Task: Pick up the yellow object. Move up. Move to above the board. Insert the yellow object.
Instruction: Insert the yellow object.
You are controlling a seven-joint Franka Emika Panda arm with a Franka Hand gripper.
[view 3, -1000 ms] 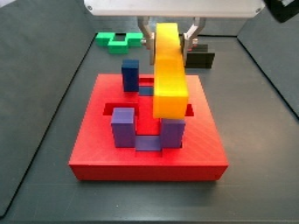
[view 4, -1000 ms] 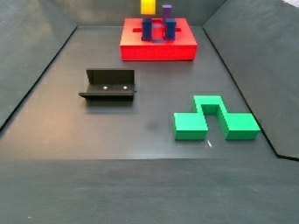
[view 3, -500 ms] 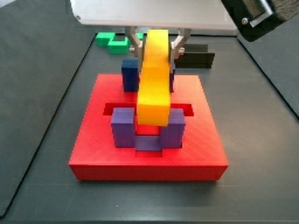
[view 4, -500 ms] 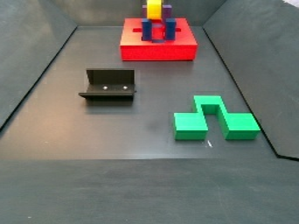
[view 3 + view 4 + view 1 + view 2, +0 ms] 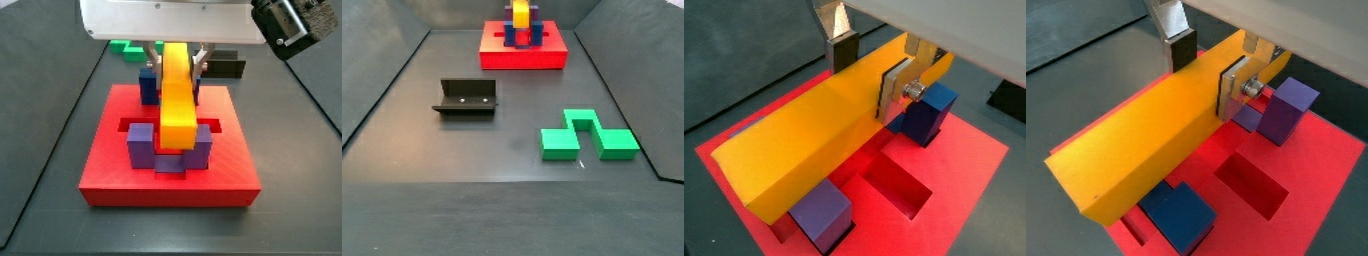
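Dark grey desk [image 5: 422, 200] carries the thick red square board [image 5: 167, 175] near its far edge; above it, the end effector [image 5: 871, 68] grips the long yellow plastic bar [image 5: 178, 95] level among blue-purple posts [image 5: 142, 148].

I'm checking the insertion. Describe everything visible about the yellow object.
The yellow object is a long, flat, smooth plastic-looking bar, yellow shading to orange. The gripper clamps its middle between silver fingers with dark pads. It is held level over the board, one end by the purple posts, the other by the blue posts. Whether it touches the board or posts cannot be told.
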